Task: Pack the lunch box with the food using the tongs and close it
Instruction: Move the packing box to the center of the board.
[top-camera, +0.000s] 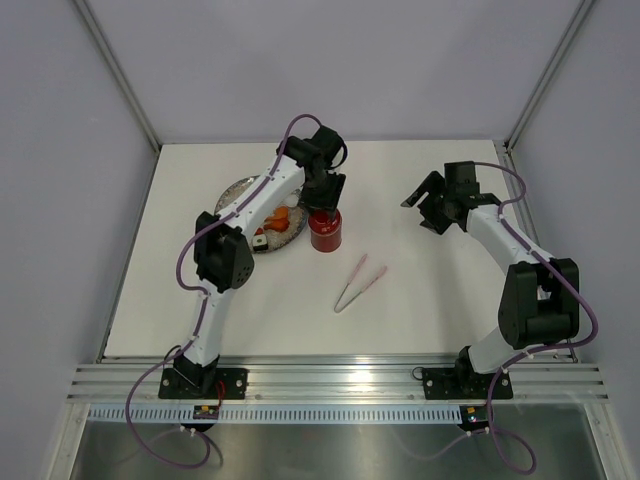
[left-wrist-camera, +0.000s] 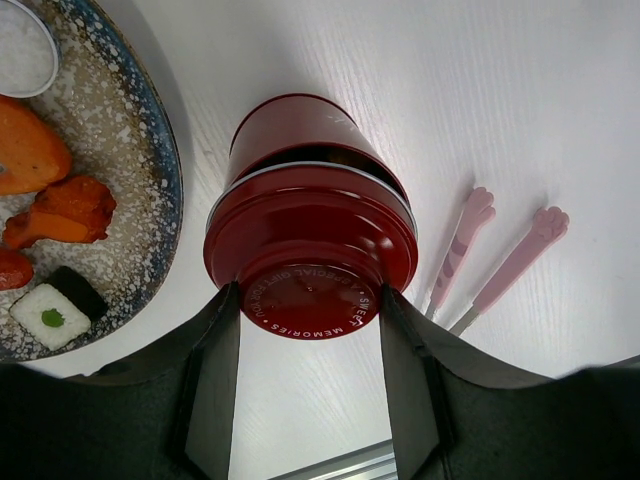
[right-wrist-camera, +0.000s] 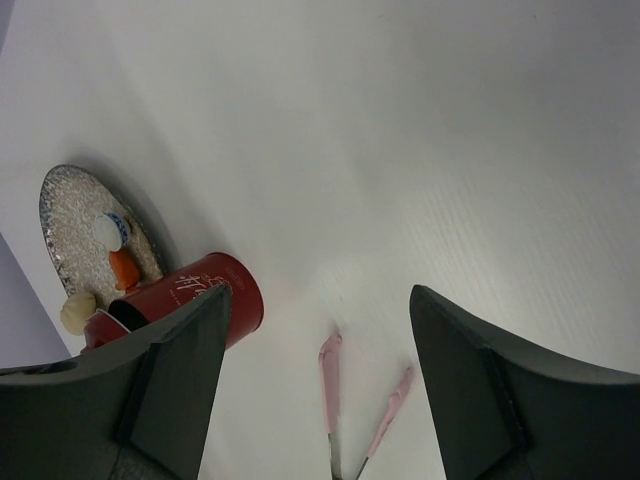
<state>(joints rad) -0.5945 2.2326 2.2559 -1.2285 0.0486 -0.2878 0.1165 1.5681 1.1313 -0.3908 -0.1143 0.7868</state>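
Lunch box (top-camera: 325, 235) stands left of bench (top-camera: 420, 190) centre, beside plate (left-wrist-camera: 140, 120); lid (left-wrist-camera: 310, 250) is clamped in left jaws. Right jaws hang released, empty. Lid should be lifted straight up so lunch box is not tipped.

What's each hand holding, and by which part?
Left hand pinches the red lid by its raised centre disc. Right hand is open, empty.

lunch box (top-camera: 325, 231) right of plate (top-camera: 230, 190), tongs (top-camera: 360, 282) nearer
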